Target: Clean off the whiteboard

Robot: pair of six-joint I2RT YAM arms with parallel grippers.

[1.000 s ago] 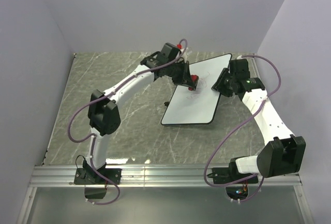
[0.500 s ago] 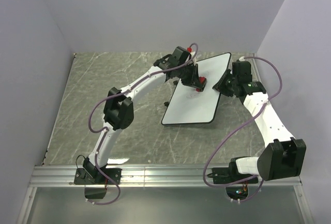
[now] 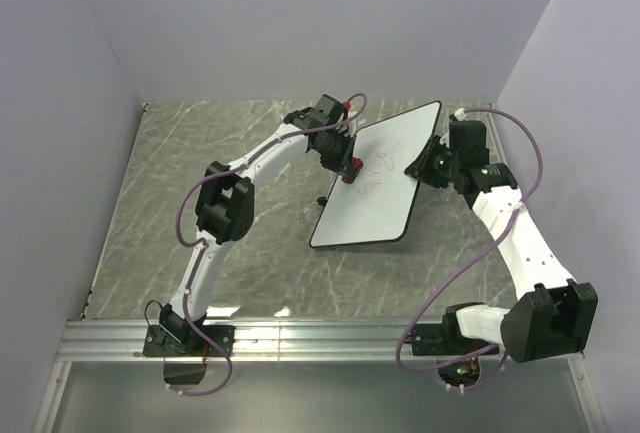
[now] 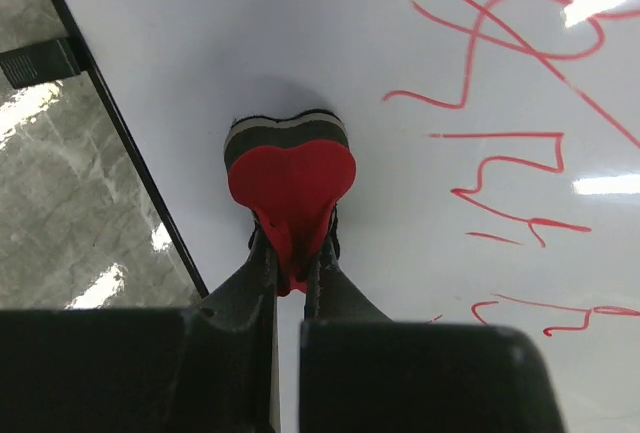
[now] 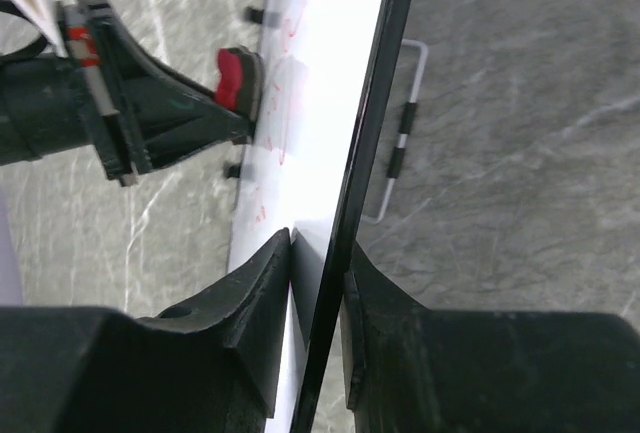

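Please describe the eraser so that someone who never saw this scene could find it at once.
On the grey marbled table is a large whiteboard with red writing. Near its left edge the left claw pinches the eraser against the white surface. It is the only solid red block, heart-shaped with a dark pad base.

The whiteboard (image 3: 375, 203), white with rounded corners and a thin black frame, bears red scribbles and is held at a slant by the right claw near the middle of the table (image 3: 160, 173).

Grey marbled tabletop (image 3: 160, 153) (walls (image 3: 300, 13) perhaps lavender)
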